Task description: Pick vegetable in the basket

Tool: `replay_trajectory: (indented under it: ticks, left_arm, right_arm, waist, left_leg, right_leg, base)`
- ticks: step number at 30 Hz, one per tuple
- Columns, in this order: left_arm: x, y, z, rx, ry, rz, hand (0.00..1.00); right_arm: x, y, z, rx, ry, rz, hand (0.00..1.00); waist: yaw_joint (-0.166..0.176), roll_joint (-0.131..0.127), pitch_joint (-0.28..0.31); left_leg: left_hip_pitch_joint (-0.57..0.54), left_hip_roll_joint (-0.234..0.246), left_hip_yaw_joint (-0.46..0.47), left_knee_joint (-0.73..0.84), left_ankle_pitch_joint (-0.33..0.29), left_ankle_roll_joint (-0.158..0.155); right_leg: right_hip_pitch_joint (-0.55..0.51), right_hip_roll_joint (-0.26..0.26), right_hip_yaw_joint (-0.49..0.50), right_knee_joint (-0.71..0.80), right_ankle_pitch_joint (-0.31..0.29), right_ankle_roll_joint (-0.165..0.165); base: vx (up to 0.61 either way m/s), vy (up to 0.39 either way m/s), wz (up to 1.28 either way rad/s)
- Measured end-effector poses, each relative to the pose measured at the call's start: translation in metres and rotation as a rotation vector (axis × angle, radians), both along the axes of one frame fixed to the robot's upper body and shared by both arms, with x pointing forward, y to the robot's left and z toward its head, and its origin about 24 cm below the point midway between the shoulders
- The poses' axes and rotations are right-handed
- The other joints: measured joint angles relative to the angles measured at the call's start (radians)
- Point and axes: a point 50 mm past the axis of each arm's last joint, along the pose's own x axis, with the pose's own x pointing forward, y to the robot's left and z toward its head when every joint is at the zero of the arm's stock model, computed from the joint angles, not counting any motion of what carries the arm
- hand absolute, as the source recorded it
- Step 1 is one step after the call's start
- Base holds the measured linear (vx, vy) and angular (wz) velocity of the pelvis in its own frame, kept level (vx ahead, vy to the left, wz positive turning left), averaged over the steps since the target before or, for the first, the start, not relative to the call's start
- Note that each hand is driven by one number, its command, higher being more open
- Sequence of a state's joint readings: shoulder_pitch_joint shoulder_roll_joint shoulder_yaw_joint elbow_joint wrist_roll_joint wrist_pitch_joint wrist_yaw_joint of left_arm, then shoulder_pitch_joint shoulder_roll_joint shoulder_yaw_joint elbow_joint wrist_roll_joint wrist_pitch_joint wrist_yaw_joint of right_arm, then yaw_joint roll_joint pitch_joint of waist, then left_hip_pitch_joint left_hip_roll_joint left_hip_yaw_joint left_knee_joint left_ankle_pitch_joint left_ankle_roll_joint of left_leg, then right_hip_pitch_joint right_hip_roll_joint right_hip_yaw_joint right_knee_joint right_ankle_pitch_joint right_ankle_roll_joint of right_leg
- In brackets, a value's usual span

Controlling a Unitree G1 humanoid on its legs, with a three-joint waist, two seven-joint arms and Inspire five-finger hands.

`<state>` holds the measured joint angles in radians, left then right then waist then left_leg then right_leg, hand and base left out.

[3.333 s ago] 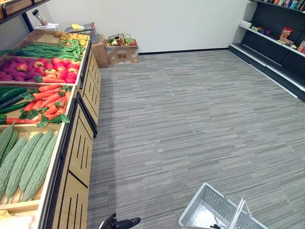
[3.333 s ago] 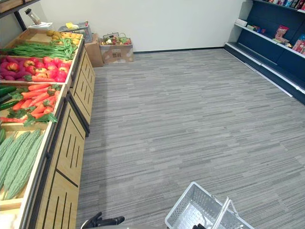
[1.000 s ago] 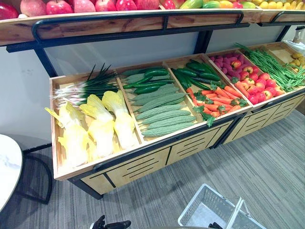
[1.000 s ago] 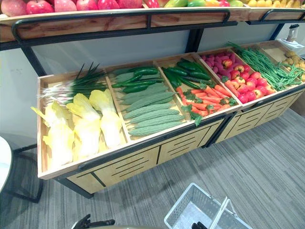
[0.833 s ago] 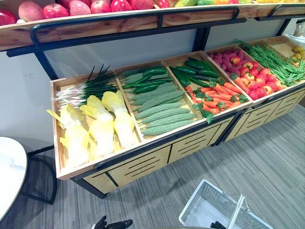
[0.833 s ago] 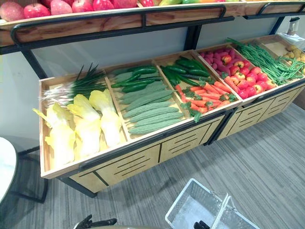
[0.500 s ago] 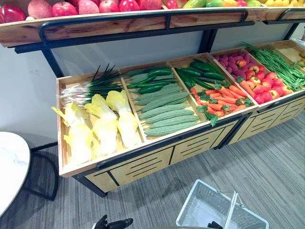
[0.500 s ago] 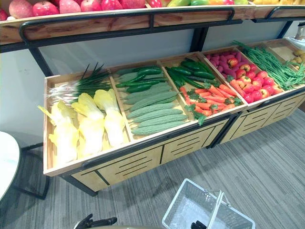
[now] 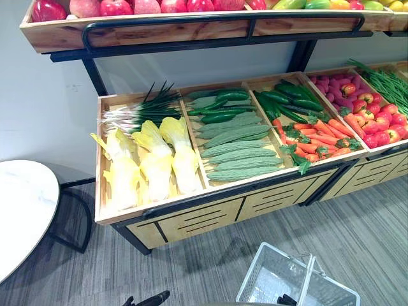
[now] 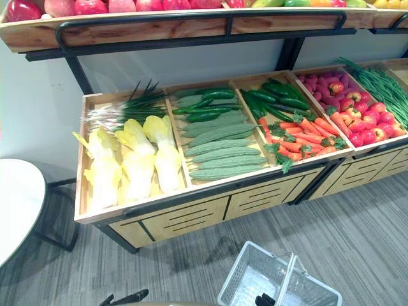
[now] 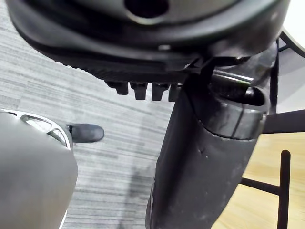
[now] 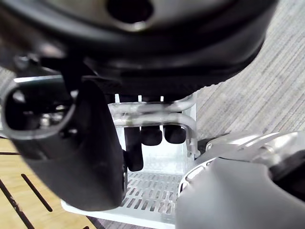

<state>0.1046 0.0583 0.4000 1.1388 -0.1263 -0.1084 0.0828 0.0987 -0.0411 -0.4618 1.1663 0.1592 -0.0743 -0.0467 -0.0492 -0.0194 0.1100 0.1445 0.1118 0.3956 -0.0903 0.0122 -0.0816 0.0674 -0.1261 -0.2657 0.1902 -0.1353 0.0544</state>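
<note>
**Inspector:** Shifted since half a second ago: your head camera, not the goods. The wooden produce stand [image 9: 191, 220] now sits further right in both eye views, and its bins lie as they did. Some three seconds back you faced the open aisle.

**Operator:** What do the bins hold?

**Inspector:** From your left:
- Chinese cabbages [image 9: 156, 162], with spring onions [image 9: 137, 113] behind them.
- Bitter gourds [image 9: 239, 156], with cucumbers [image 9: 220, 105] behind.
- Carrots [image 9: 319, 137], with more cucumbers behind.
- Red apples [image 9: 376, 124].
- Long green beans [image 9: 389, 83] at the edge of view.

Apples [image 9: 115, 6] line the upper shelf. A round white table [image 9: 22, 210] stands left of the stand.

**Operator:** And the basket?

**Inspector:** The grey mesh shopping basket [image 9: 262, 279] is at lower right. Your right hand [image 12: 151, 135] has its fingers curled round the two wire handles [image 12: 157, 117]. The basket's mesh bottom shows bare, as it did earlier.

**Operator:** My left hand?

**Inspector:** Your left hand [image 9: 148, 299] is low at the bottom edge, fingers relaxed, grasping nothing. Every vegetable lies in the stand's bins, well apart from both hands and from the basket.
</note>
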Motion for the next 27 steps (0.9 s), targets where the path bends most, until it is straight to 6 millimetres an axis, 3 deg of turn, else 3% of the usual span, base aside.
replay_trajectory:
  ticks: [2,5,6,8,10,11,13,14,17,19,23,24,26,27]
  left_arm:
    - [0.001,-0.001,0.000,-0.002,-0.007,0.000,1.00]
    - [-0.001,0.002,0.001,0.010,-0.006,0.013,1.00]
    - [-0.003,0.002,0.001,0.012,-0.004,0.021,1.00]
    - [-0.008,0.003,0.001,0.018,0.004,0.031,1.00]
    - [-0.009,0.002,0.000,0.016,0.007,0.041,1.00]
    - [-0.010,0.002,0.000,0.016,0.007,0.058,1.00]
    - [-0.013,0.008,0.001,0.027,0.005,0.082,1.00]
    - [-0.013,-0.004,-0.001,0.003,0.008,0.089,1.00]
    - [-0.005,-0.020,-0.002,-0.041,-0.022,0.093,1.00]
    - [0.002,-0.029,-0.002,-0.068,-0.042,0.087,1.00]
    - [0.013,-0.024,0.000,-0.053,-0.073,0.081,1.00]
    - [0.013,-0.020,0.001,-0.040,-0.075,0.082,1.00]
    - [0.013,-0.006,0.004,0.003,-0.077,0.101,1.00]
    - [0.013,-0.003,0.005,0.012,-0.077,0.108,1.00]
  right_arm:
    - [0.004,-0.008,0.004,-0.026,-0.048,-0.059,0.00]
    - [-0.002,-0.004,0.004,-0.025,-0.058,-0.079,0.00]
    - [-0.003,-0.001,0.003,-0.018,-0.055,-0.078,0.00]
    - [-0.007,0.010,0.002,0.010,-0.058,-0.076,0.00]
    - [-0.007,0.010,0.002,0.007,-0.061,-0.076,0.00]
    - [-0.007,0.010,0.002,0.008,-0.063,-0.074,0.00]
    - [-0.010,0.016,0.001,0.024,-0.055,-0.074,0.00]
    - [-0.010,0.010,0.002,0.015,-0.051,-0.068,0.00]
    - [-0.010,-0.001,0.003,-0.013,-0.045,-0.053,0.00]
    - [-0.010,-0.003,0.004,-0.016,-0.041,-0.051,0.00]
    - [-0.010,0.002,0.002,0.000,-0.030,-0.055,0.00]
    - [-0.011,0.004,0.001,0.007,-0.024,-0.055,0.00]
    - [-0.013,0.013,-0.001,0.032,-0.010,-0.059,0.00]
    - [-0.014,0.013,-0.002,0.033,-0.004,-0.057,0.00]
  waist:
    - [-0.005,0.005,0.028]
    - [-0.008,-0.009,0.024]
    - [-0.007,-0.011,0.022]
    - [-0.009,-0.007,0.023]
    - [-0.009,-0.001,0.022]
    - [-0.011,-0.002,0.021]
    - [-0.011,-0.034,0.006]
    - [-0.009,-0.001,-0.003]
    - [-0.009,0.043,-0.015]
    - [-0.010,0.052,-0.020]
    - [-0.010,0.036,-0.021]
    - [-0.010,0.019,-0.020]
    - [-0.006,-0.029,-0.015]
    - [-0.006,-0.033,-0.012]
  left_leg:
    - [0.035,-0.014,-0.031,-0.001,-0.031,0.016]
    - [0.072,-0.027,-0.060,-0.004,-0.050,0.038]
    - [0.078,-0.024,-0.065,-0.004,-0.054,0.040]
    - [0.078,-0.001,-0.094,0.000,-0.067,0.039]
    - [0.079,0.014,-0.099,0.001,-0.069,0.038]
    - [0.080,0.025,-0.099,0.010,-0.080,0.025]
    - [0.090,0.011,-0.094,0.033,-0.106,-0.013]
    - [0.099,0.040,-0.078,0.042,-0.114,-0.026]
    - [0.101,0.064,-0.063,0.042,-0.109,-0.040]
    - [0.103,0.077,-0.052,0.041,-0.093,-0.053]
    - [0.095,0.082,-0.055,0.060,-0.072,-0.054]
    - [0.078,0.082,-0.059,0.099,-0.072,-0.055]
    - [-0.022,0.102,-0.112,0.311,-0.117,-0.089]
    - [-0.040,0.116,-0.122,0.352,-0.144,-0.091]
  right_leg:
    - [-0.109,-0.057,0.024,0.314,-0.002,-0.008]
    - [-0.172,-0.099,0.063,0.502,0.037,-0.044]
    - [-0.170,-0.096,0.068,0.504,0.031,-0.043]
    - [-0.189,-0.057,0.062,0.433,-0.054,0.000]
    - [-0.207,-0.037,0.048,0.382,-0.067,0.005]
    - [-0.217,-0.014,0.047,0.302,-0.058,0.003]
    - [-0.212,-0.017,0.043,0.178,0.041,-0.004]
    - [-0.195,0.009,0.036,0.175,0.022,-0.006]
    - [-0.190,0.041,0.028,0.165,0.008,-0.027]
    - [-0.173,0.056,0.025,0.139,0.004,-0.029]
    - [-0.122,0.064,0.005,0.066,0.002,-0.029]
    - [-0.107,0.059,-0.001,0.049,0.002,-0.029]
    - [-0.064,0.041,-0.013,0.009,0.004,-0.030]
    - [-0.051,0.041,-0.017,-0.003,0.004,-0.030]
  base:
    - [-0.06,0.115,0.20]
    - [-0.01,0.074,0.28]
    - [0.03,0.039,0.37]
    - [0.07,-0.006,0.34]
    - [0.10,-0.054,0.19]
    - [0.17,-0.168,0.13]
    - [0.24,-0.238,0.06]
    - [0.25,-0.196,-0.01]
    - [0.20,-0.121,-0.05]
    - [0.18,-0.090,-0.03]
    - [0.09,-0.047,0.15]
    - [0.04,-0.041,0.27]
    - [0.07,-0.082,0.36]
    - [0.07,-0.054,0.18]
